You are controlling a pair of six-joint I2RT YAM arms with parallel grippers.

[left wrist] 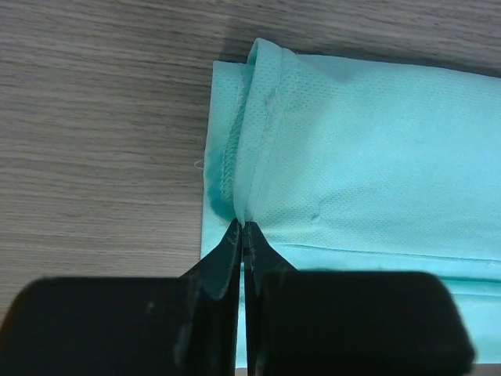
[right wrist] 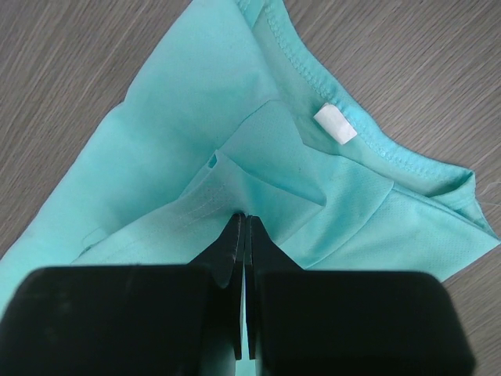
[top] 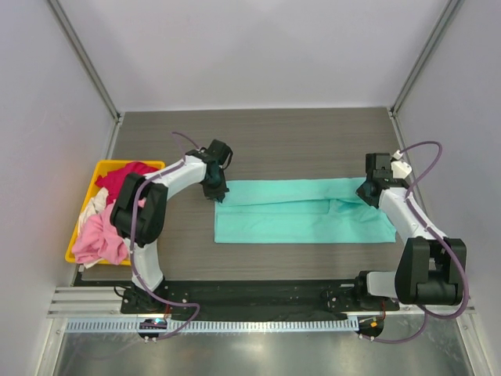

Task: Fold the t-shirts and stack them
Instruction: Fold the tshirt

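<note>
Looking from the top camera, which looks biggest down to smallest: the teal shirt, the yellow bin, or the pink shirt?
Largest to smallest:
1. teal shirt
2. yellow bin
3. pink shirt, bunched up, so judged only as it lies

L arm (top: 150, 262) & R arm (top: 403, 210): white link shells, black joint housings, purple cables (top: 427, 144) routed ext. in loops. L gripper (left wrist: 241, 229) & R gripper (right wrist: 241, 219): matte black, blocky bodies, fingers tapering to thin tips.

No writing can be read. The small white tag (right wrist: 335, 125) in the neckline of the teal t-shirt (right wrist: 172, 102), ahead and right of the right gripper (right wrist: 243, 221), looks blank.
</note>
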